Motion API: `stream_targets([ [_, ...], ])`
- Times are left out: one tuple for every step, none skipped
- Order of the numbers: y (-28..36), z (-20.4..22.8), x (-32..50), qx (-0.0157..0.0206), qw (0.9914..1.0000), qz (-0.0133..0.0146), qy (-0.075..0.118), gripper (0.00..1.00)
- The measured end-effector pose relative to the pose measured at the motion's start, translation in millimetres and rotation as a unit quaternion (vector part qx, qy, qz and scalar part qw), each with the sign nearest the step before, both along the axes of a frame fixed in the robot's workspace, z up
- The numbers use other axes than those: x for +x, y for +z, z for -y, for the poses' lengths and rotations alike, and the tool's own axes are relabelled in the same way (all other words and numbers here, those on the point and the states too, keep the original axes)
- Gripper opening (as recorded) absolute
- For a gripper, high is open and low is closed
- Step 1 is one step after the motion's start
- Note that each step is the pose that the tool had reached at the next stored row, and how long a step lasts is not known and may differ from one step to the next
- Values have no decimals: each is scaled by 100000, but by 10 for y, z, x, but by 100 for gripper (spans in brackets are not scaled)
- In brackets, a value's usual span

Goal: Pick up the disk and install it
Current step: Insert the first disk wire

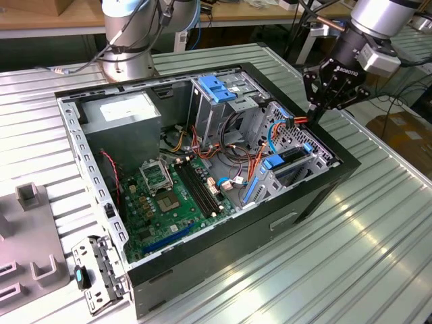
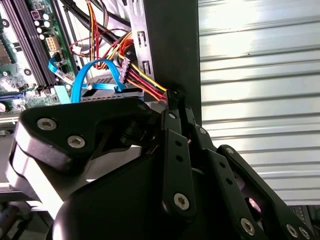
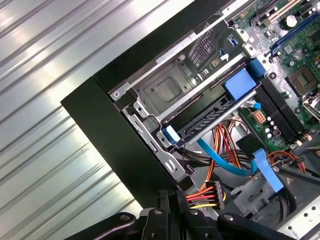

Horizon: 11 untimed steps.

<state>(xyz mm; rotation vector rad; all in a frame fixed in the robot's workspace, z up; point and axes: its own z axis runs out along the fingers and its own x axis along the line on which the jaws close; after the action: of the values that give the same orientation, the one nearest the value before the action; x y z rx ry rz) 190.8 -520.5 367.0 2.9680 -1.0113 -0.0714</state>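
Pincer (image 1: 314,116) state: my fingers are drawn together, tips pointing down over the rim of the case (image 1: 317,196) on the exterior view's right.

Contact: in both wrist views my tips meet the red, yellow and black wires (image 2: 145,82) just where the bundle reaches the black rim. I cannot tell whether a strand is pinched between them. The plug (image 3: 214,192) at the bundle's end lies just beside my tips, inside the case.

Disk (image 3: 207,122): seated edge-on in the cage (image 3: 170,90) at the case corner under me, near my fingers but apart from them. Its blue rail (image 3: 240,82) shows at both ends of the slot. A blue cable (image 3: 225,162) curves away from beside the disk and passes between it and the plug.

Surroundings: the case lies on its side, open, on the ribbed metal table (image 1: 378,256). The board (image 1: 169,202) covers part of the case floor. The grey supply box (image 1: 125,118) sits in the far corner on the exterior view's left, well apart from me. A loose metal bracket (image 1: 101,270) lies on the table just beside the case on that same side.
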Motion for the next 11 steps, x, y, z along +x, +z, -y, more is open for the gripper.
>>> stream_targets([
  [0,0,0,10,100000,-2,2,18],
  [0,0,0,16,100000,-2,0,18],
  [1,0,0,11,100000,-1,0,18],
  [2,0,0,-1,100000,1,1,18],
  [3,0,0,-33,100000,2,0,18],
  [3,0,-3,-80,100000,4,3,18],
  [5,-1,-22,-111,100000,5,-4,18],
  [3,0,-45,-94,100000,1,-5,18],
  [3,0,-67,-97,100000,4,-5,18],
  [3,1,-106,-96,100000,2,-7,18],
  [2,2,-134,-91,100000,1,-6,18],
])
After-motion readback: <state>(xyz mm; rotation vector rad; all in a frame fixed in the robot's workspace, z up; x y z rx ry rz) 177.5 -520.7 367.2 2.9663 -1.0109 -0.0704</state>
